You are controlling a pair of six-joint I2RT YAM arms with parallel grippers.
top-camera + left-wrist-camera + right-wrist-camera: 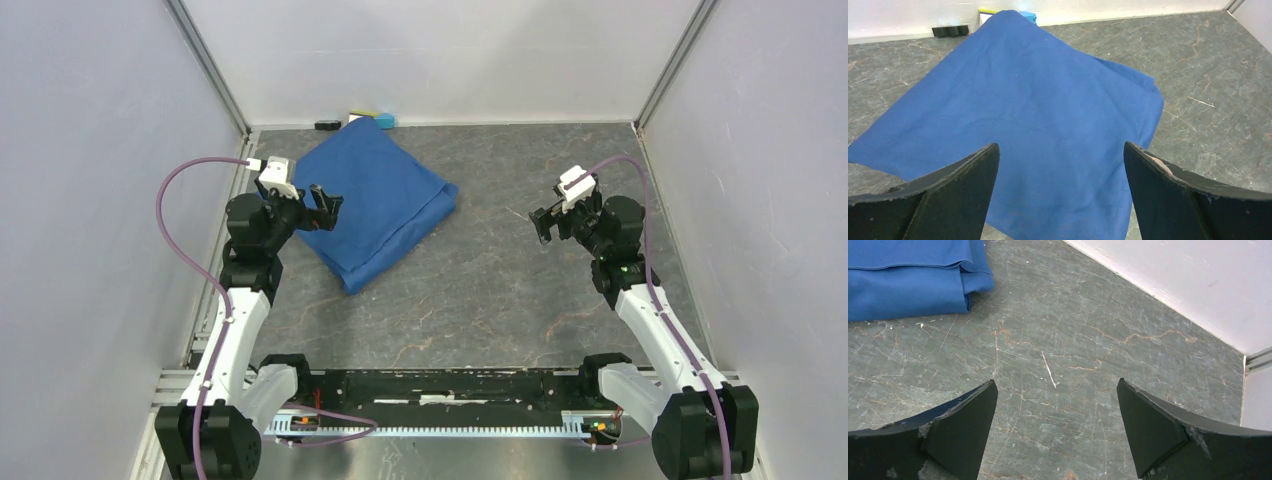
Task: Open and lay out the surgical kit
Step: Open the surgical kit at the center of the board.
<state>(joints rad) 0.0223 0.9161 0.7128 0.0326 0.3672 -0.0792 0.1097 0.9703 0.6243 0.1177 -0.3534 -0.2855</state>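
Note:
The surgical kit is a closed bundle in a large blue cloth wrap (380, 200) lying at the back left of the table. The wrap fills the left wrist view (1028, 120), and its folded corner shows at the top left of the right wrist view (913, 280). The basket, pan, instruments and packets are hidden. My left gripper (325, 208) is open and empty, hovering over the wrap's left edge. My right gripper (543, 224) is open and empty above bare table, well right of the wrap.
Small black (327, 125), white and blue blocks (383, 119) lie against the back wall behind the wrap; the black ones also show in the left wrist view (950, 31). White walls enclose the grey marbled table (500, 290) on three sides.

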